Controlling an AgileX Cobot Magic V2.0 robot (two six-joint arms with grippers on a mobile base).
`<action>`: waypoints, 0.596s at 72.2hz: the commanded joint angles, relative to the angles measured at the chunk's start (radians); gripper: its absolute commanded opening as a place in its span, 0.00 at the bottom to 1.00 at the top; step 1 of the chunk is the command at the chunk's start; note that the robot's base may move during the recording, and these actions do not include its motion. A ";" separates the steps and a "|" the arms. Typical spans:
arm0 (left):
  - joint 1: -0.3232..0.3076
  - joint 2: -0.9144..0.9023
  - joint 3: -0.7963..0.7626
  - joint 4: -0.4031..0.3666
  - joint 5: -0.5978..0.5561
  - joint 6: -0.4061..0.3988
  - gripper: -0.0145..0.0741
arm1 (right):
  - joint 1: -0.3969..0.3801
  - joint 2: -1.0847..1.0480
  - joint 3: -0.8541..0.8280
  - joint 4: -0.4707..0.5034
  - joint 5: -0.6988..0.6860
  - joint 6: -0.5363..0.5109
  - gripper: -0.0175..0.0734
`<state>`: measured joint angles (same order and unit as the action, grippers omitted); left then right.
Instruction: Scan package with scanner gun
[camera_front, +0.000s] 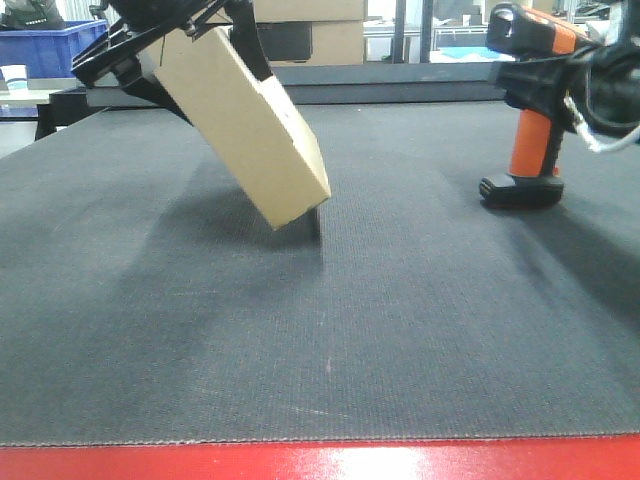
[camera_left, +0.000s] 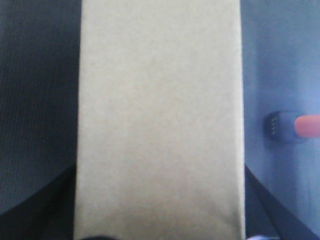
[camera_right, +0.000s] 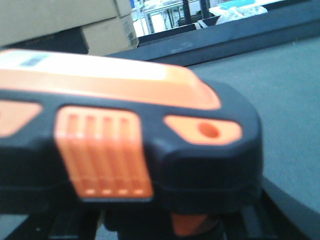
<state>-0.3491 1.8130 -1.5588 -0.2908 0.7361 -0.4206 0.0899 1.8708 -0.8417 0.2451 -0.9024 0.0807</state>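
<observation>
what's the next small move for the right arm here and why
Probably lift the scanner gun slightly and aim its head at the package. The right hand looks closed on its handle, yet its base sits on the mat, while the left hand holds the package tilted.

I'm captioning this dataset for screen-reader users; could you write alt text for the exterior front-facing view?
The left hand holds a tan package tilted, its lower corner down near a dark mat. To the right, a black-and-orange scanner gun stands upright on its base on the mat, with the right hand at its handle.
</observation>
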 joint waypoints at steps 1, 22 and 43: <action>-0.006 -0.010 -0.002 -0.022 -0.028 -0.002 0.04 | 0.000 -0.064 -0.006 -0.015 -0.052 -0.118 0.02; -0.006 -0.010 -0.002 -0.022 -0.026 -0.002 0.04 | 0.000 -0.148 -0.006 0.102 0.004 -0.597 0.02; -0.006 -0.010 -0.002 -0.022 -0.020 -0.002 0.04 | 0.000 -0.148 -0.006 0.111 0.008 -0.631 0.01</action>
<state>-0.3491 1.8130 -1.5588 -0.3014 0.7300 -0.4206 0.0899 1.7423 -0.8417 0.3540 -0.8352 -0.5324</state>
